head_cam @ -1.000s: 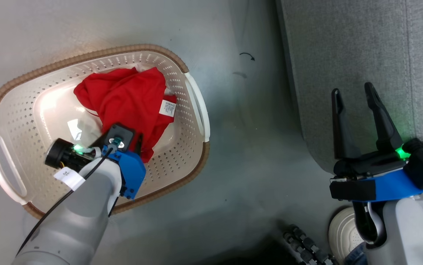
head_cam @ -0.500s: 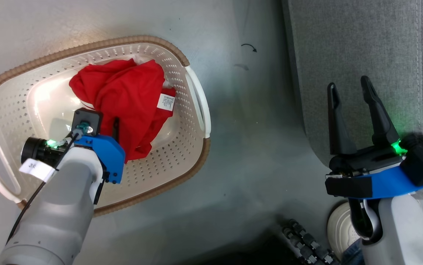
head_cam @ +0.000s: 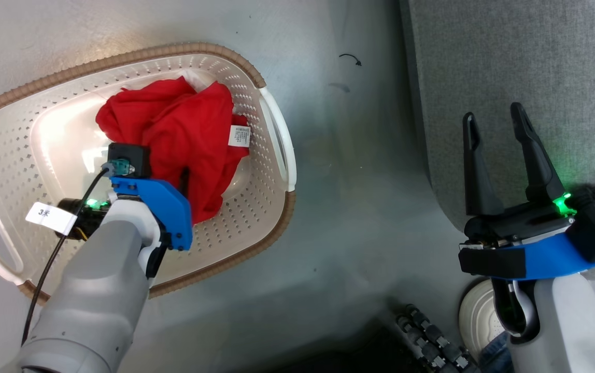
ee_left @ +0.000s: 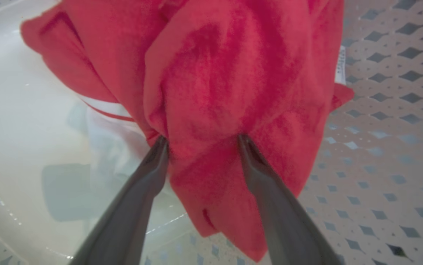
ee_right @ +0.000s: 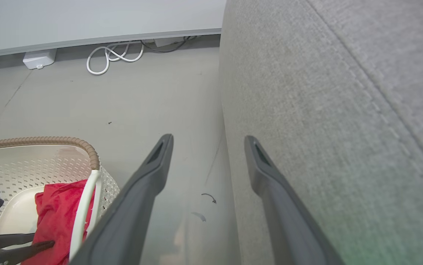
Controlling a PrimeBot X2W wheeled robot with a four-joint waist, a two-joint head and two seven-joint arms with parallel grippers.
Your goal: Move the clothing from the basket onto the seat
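Plainly the left gripper is spread wide, tips pressed into a fold of the red clothing heaped in the basket beside the seat, nothing yet clamped; closing on so thin a fold, it could let the cloth slip or lift one garment only. The left wrist view shows that fold between the tips, which the forearm hides in the head view, where the right gripper hangs open and empty.

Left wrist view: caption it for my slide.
Open left pincer straddles a fold of red clothing inside the cream basket.
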